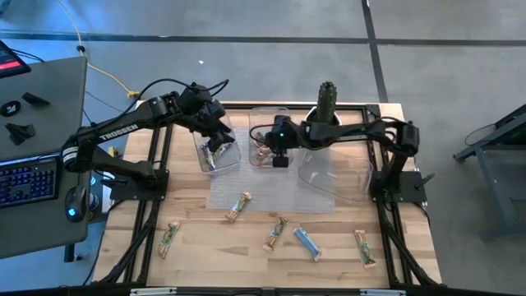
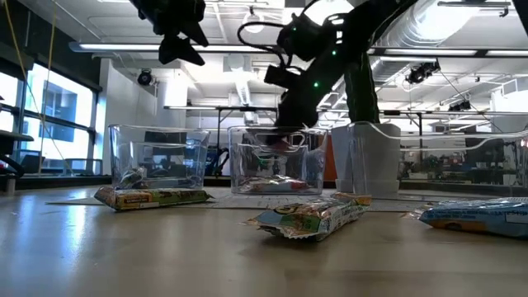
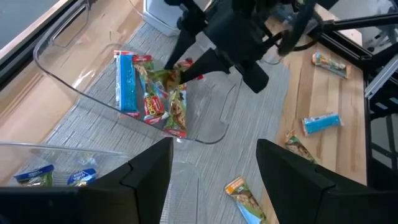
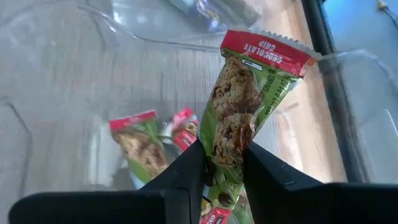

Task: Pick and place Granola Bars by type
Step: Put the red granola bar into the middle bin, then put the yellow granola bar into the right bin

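My right gripper is shut on a green-and-red granola bar over the middle clear bin. That bin holds several green-red bars and one blue bar. My left gripper is open and empty above the left clear bin, which holds blue-white bars. Several more bars lie flat on the table: green-tan ones and a blue one. My right gripper pinches the green-and-red bar between its two fingers, on the wrapper's long side edges below the middle. The fingers come from above, pointing down. The bar's red end sticks out past the fingertips into the middle bin. Whether it touches the bars below, I cannot tell.
A third clear bin stands to the right of the middle one on a grey mat. A green cactus-like object stands at the far edge. A desk with a keyboard is left of the table.
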Robot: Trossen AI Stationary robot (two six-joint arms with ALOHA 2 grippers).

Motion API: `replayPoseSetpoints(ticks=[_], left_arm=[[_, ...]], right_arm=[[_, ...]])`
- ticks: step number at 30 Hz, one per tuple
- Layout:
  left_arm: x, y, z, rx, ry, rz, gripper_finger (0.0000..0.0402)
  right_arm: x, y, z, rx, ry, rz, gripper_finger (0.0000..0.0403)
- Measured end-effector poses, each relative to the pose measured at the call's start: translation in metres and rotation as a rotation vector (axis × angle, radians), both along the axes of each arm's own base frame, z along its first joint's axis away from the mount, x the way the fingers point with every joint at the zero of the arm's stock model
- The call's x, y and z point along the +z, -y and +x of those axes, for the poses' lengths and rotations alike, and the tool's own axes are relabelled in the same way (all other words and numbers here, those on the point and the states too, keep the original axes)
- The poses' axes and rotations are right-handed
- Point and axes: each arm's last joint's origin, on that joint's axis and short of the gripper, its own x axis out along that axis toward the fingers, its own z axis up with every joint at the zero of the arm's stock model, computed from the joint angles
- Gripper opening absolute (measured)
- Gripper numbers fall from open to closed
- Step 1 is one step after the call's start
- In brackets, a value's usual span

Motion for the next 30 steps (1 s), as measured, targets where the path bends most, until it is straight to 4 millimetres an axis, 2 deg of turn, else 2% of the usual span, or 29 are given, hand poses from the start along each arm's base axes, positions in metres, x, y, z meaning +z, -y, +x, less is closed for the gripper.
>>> replayPoseSetpoints(ticks=[8,12,23,26,30], left_arm=[[0.000,0.000,0.000,-0.014,-0.004,0.026,0.0227],[0.000,0.000,0.000,-0.014,-0.005,0.029,0.0227],[-0.002,0.001,-0.001,0.000,-0.020,-0.013,0.0227],[-0.007,0.003,-0.006,0.030,-0.096,-0.076,0.0227],[-0.017,0.022,-0.012,0.139,-0.267,-0.163,0.0227]], right_arm=[[0.000,0.026,-0.004,-0.084,0.037,0.010,0.0083],[-0.001,0.031,-0.006,-0.084,0.040,0.034,0.0089],[0.001,0.031,-0.007,-0.115,0.033,-0.005,0.0166],[0.011,0.027,-0.009,-0.112,0.046,-0.038,0.0174],[0.042,0.010,-0.014,-0.065,0.113,-0.103,0.0169]])
